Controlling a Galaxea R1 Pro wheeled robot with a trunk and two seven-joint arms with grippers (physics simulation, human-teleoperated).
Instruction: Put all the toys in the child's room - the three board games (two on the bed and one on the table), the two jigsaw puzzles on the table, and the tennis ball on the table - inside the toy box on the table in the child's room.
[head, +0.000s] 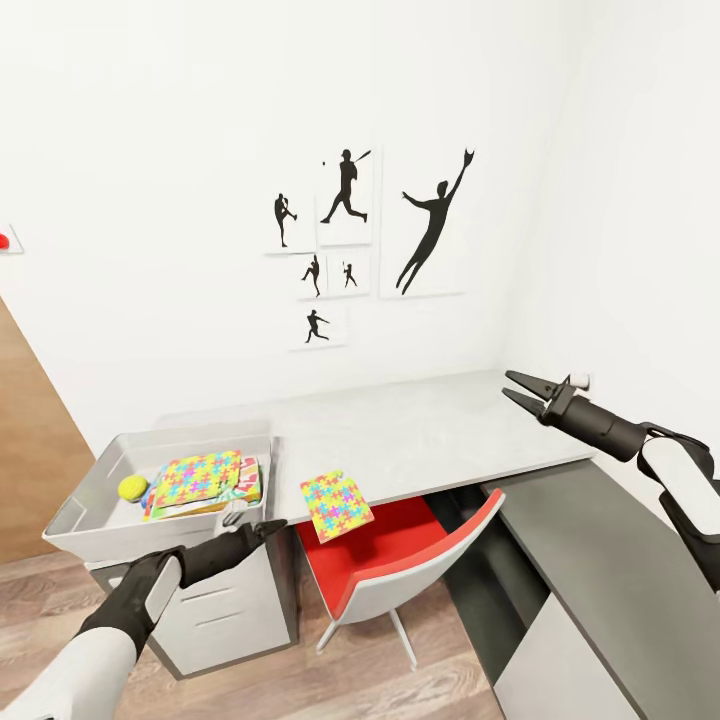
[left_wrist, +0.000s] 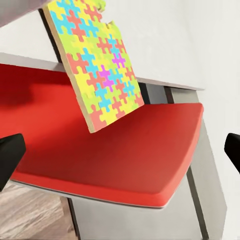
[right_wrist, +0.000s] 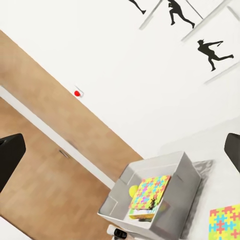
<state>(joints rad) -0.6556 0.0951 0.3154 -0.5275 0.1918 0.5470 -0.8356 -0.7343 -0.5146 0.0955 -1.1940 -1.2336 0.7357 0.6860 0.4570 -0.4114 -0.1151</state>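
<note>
The light-grey toy box (head: 75, 520) stands at the table's (head: 430, 430) left end. It holds the tennis ball (head: 132, 487) and a jigsaw puzzle (head: 197, 477) lying on a printed board game (head: 248, 487). The right wrist view shows that box (right_wrist: 172, 160), ball (right_wrist: 133, 190) and puzzle (right_wrist: 150, 192) too. A second jigsaw puzzle (head: 335, 505) (left_wrist: 97, 65) tilts over the table's front edge. My left gripper (head: 262, 528) is open, low in front of the box and left of that puzzle. High over the table's right end, my right gripper (head: 520, 388) is open and empty. The bed is out of view.
A red-seated chair (head: 400, 560) (left_wrist: 125, 155) is tucked under the table, below the tilted puzzle. White drawers (head: 220, 610) sit under the toy box. A lower dark-grey desk section (head: 600, 560) joins at the right. Silhouette pictures (head: 350, 230) hang on the wall, with a wooden door (head: 30, 450) at far left.
</note>
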